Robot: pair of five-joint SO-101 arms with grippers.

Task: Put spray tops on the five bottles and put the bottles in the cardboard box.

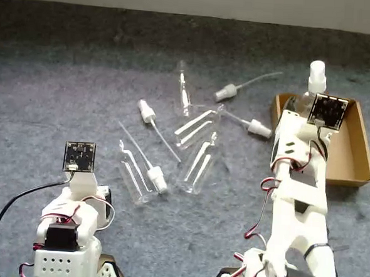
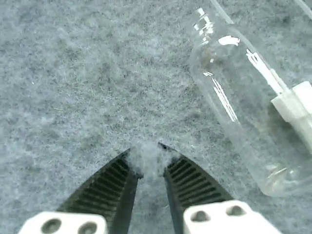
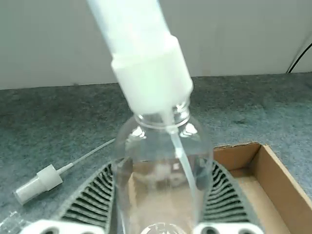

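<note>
My right gripper point(image 3: 161, 168) is shut on a clear bottle point(image 3: 156, 161) that carries a white spray top point(image 3: 151, 73). It holds this bottle point(image 1: 315, 80) upright over the far left corner of the cardboard box point(image 1: 350, 155). My left gripper point(image 2: 145, 150) hovers low over the carpet, jaws a narrow gap apart and holding nothing. A clear bottle point(image 2: 234, 97) lies just beside it with a spray top point(image 2: 295, 105) resting across it. Three more topless bottles point(image 1: 183, 88) point(image 1: 198, 127) point(image 1: 199, 161) lie mid-table among loose spray tops point(image 1: 147, 113) point(image 1: 227, 91) point(image 1: 258, 127).
Grey carpet covers the table. The box wall point(image 3: 273, 170) stands just beyond the held bottle, and the box floor is bare. A loose spray top point(image 3: 41, 181) lies outside the box. Open carpet stretches along the left side and the front middle.
</note>
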